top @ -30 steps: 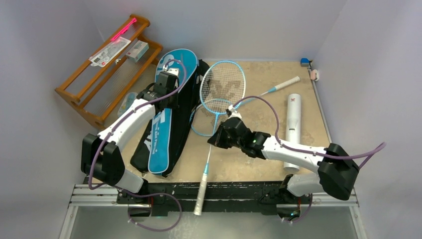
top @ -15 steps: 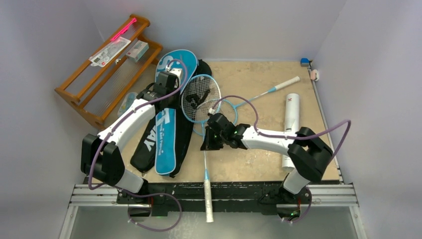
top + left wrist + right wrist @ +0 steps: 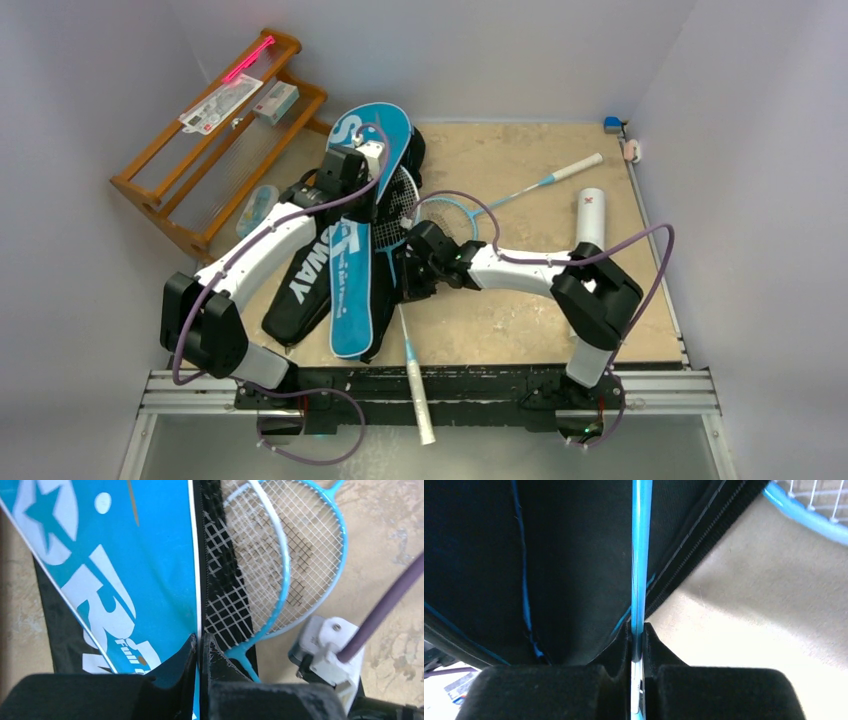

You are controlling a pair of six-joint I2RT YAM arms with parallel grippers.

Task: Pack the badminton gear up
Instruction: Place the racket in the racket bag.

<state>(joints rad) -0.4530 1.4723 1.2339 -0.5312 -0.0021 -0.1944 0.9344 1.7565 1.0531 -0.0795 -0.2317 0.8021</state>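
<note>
The left tool [image 3: 199,647] is pinched shut on the edge of the blue cover [image 3: 350,290], holding its flap raised; the right tool [image 3: 638,632] is clamped tight on the shaft of a racket [image 3: 419,400]; within the last second that racket has swung left across the desk [image 3: 500,320], and its head now sits in the cover's mouth, grip jutting past the near edge; insertion looks begun, not finished; the second racket [image 3: 578,166] and the tube [image 3: 590,212] lie on the desk to the right, unpacked.
</note>
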